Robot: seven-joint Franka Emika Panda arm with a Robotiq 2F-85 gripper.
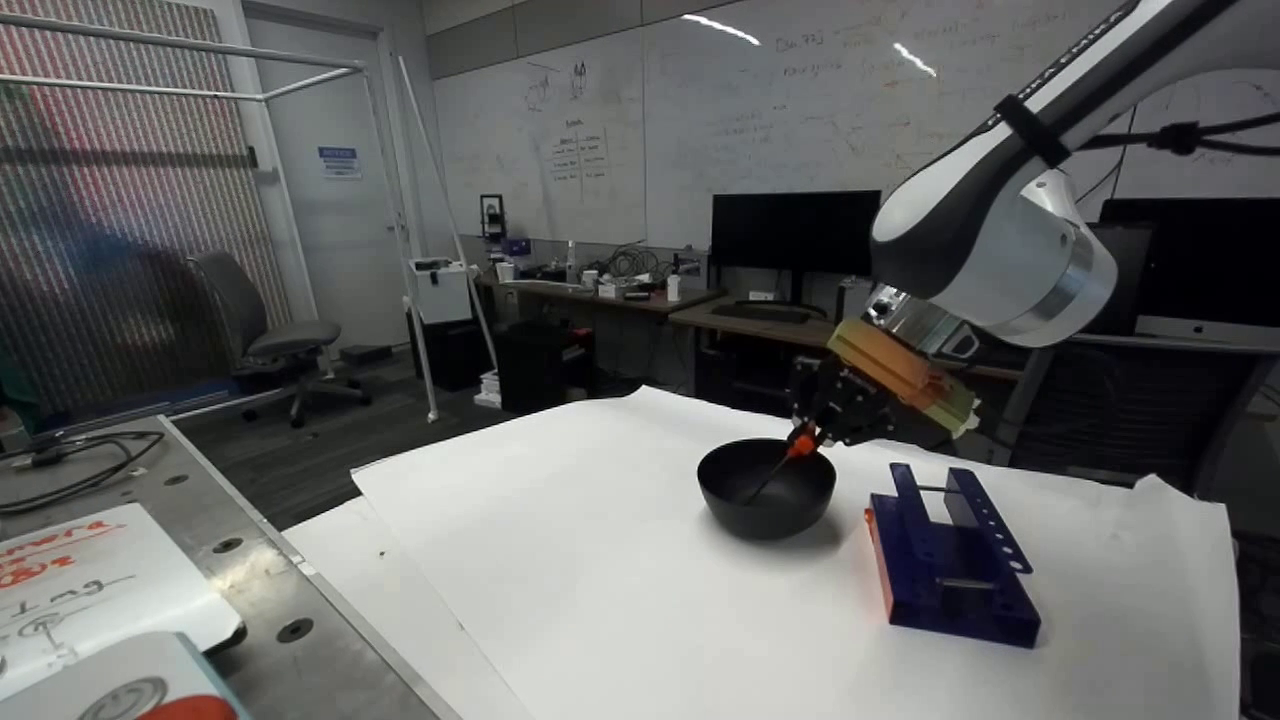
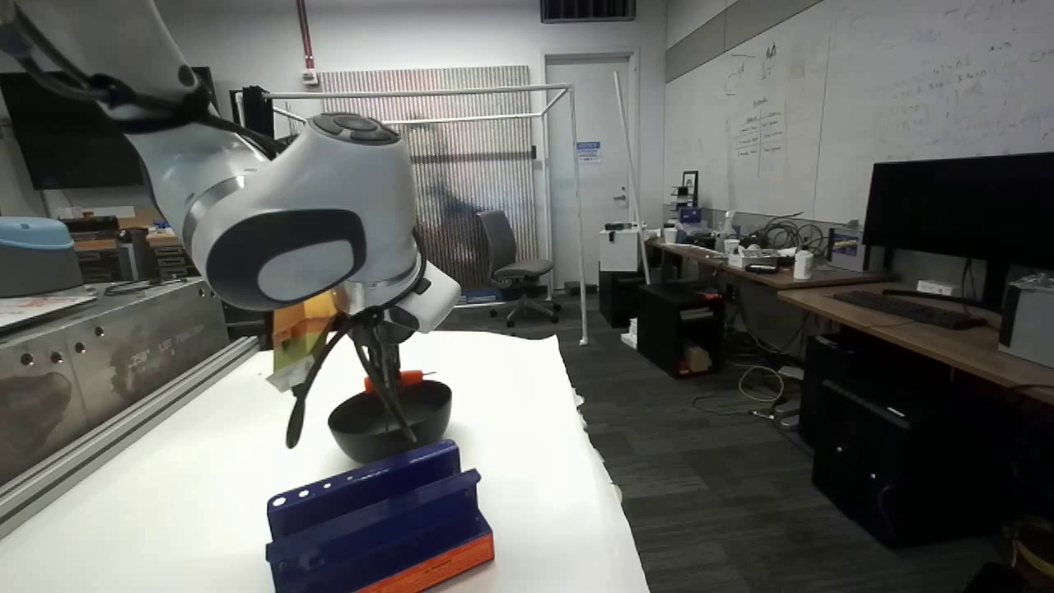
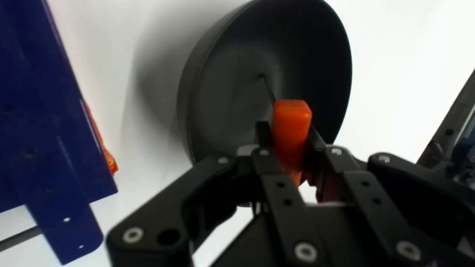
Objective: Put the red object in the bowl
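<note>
Claw (image 3: 289, 137) clamped on red obj (image 3: 292, 118), hiding pt of bowl (image 3: 230, 96) in wrist view.

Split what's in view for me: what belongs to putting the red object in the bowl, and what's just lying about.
Part of the job:
gripper, shut on the red object
black bowl, below them

Just lying about:
dark blue piece, orange along one side, beside the black bowl
keyboard
monitor
grey chair
</note>
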